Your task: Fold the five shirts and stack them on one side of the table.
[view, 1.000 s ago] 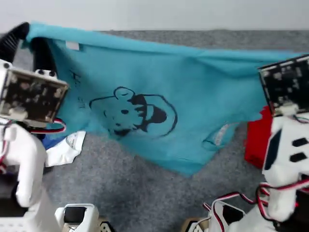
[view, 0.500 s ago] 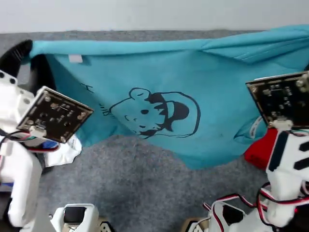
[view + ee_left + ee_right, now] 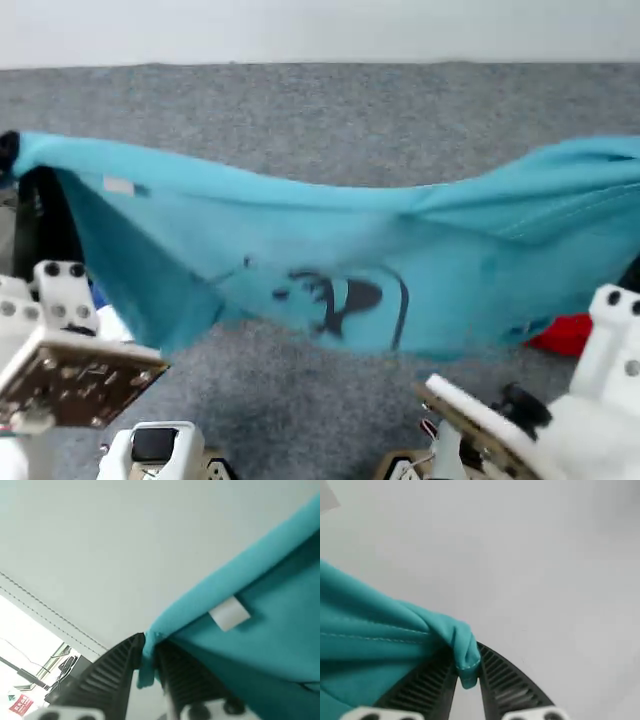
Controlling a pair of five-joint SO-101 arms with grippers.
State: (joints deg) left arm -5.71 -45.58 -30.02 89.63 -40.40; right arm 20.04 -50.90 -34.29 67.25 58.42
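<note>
Teal shirt [image 3: 330, 250] hangs stretched above the grey worktop [image 3: 300, 110], sagging between its left and right edges. Left jaws grip one fabric corner; right jaws grip the other. Red garment [image 3: 562, 336] lies at the right edge.

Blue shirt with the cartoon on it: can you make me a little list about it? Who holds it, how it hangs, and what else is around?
thing: teal shirt, held up over the grey table, stretched between the two arms
left pincer: shut on one top corner of the shirt
right pincer: shut on the other top corner
shape: top edge sags in the middle
drawing: black cartoon print, crumpled
label: white tag, near the left pincer's corner
also there: red cloth, mostly hidden behind the shirt's lower edge
</note>
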